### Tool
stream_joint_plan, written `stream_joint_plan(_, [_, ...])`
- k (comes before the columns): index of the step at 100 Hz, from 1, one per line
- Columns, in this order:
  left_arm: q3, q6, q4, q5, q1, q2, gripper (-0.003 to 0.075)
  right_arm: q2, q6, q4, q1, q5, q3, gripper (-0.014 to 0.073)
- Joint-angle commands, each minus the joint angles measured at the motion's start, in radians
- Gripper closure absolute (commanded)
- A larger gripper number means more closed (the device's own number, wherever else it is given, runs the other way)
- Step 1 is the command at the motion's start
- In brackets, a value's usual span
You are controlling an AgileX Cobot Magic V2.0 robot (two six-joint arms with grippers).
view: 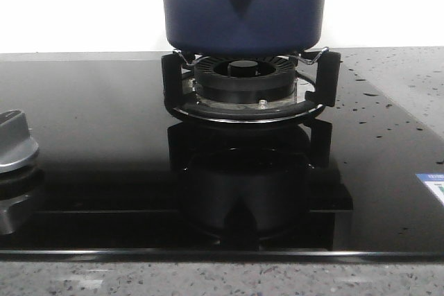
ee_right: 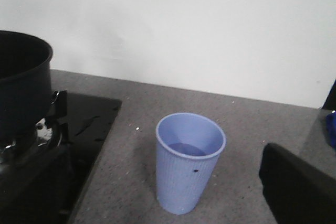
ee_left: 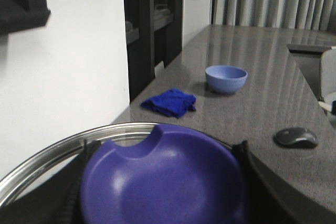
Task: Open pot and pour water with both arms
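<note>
**Pot on burner, lid in left grip, cup waiting on counter**

Front view: the pot [view: 243,6] at upper centre, cut off by the top edge, seated on wire supports over the black ribbed burner ring [view: 244,80]. Below it a glossy black cooktop [view: 90,136] mirroring the burner; a silver control knob [view: 14,142] at the left edge; water droplets [view: 378,95] scattered on the glass at right; a sticker corner [view: 434,190] at the far right edge.

Left wrist view: a blue lid knob [ee_left: 165,179] filling the lower centre, ringed by the steel rim of the lid [ee_left: 39,163], with dark fingers [ee_left: 73,192] of the left gripper [ee_left: 163,182] pressed on either side, clamped on the knob. Beyond, on the grey counter [ee_left: 262,77]: a crumpled blue cloth [ee_left: 169,102], a pale blue bowl [ee_left: 226,78] upper right of it, a dark computer mouse [ee_left: 296,137] at right.

Right wrist view: same pot dark at the left edge, open at the top. A light blue ribbed cup [ee_right: 189,161] at lower centre, upright on the speckled counter, water inside, well apart from the cooktop. One dark finger [ee_right: 296,187] of the right gripper at lower right, apart from the cup; whether released or clenched cannot be told
</note>
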Motion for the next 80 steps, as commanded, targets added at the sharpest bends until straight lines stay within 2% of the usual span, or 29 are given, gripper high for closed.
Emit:
stream_joint_plan(1, [-0.039, -0.028, -0.101, 0.027, 0.020, -0.086, 0.0513, 0.019, 0.005, -0.022, -0.003, -0.198, 0.047, -0.0043])
stream_joint_plan(25, [-0.039, -0.046, -0.084, 0.033, 0.035, -0.155, 0.0513, 0.032, 0.062, 0.006, -0.003, -0.402, 0.229, -0.0043])
stream_joint_plan(49, [-0.039, -0.046, -0.080, 0.037, 0.035, -0.160, 0.0513, 0.220, 0.062, 0.034, -0.003, -0.545, 0.238, -0.0043])
stream_joint_plan(62, [-0.039, -0.046, -0.075, 0.046, 0.035, -0.160, 0.0513, 0.353, 0.062, 0.103, -0.003, -0.624, 0.236, -0.0043])
stream_joint_plan(80, [-0.039, -0.046, -0.069, 0.049, 0.035, -0.160, 0.0513, 0.460, 0.062, 0.105, 0.010, -0.696, 0.234, -0.0043])
